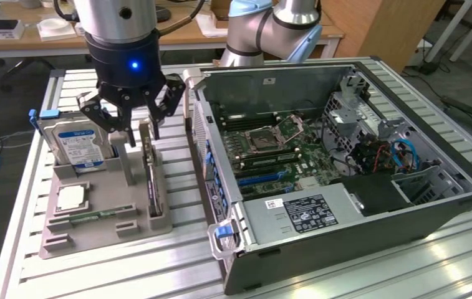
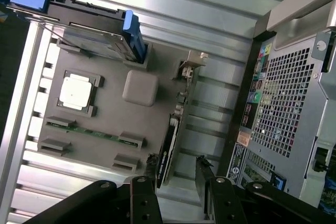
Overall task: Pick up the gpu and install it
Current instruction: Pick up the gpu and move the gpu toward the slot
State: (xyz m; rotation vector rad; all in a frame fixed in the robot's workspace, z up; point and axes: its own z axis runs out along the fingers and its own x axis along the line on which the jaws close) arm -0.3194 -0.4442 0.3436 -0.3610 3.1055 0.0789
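1. Exterior view: gripper [image 1: 141, 134] hangs over the grey holder tray [image 1: 78, 242], jaws spread wide, nothing held.
2. Gpu [image 1: 149, 171]: stands on edge in a tray slot, on the side nearest the open computer case [image 1: 344, 249]; not installed.
3. Wrist view: fingers [image 2: 202, 171] straddle the gpu's end, one just beside the card, the other apart from it.
4. Hard drive [image 1: 76, 146]: upright in the tray, near the gpu.
5. CPU [image 1: 71, 197]: lying flat in the tray; RAM stick: on its long edge in tray slots.
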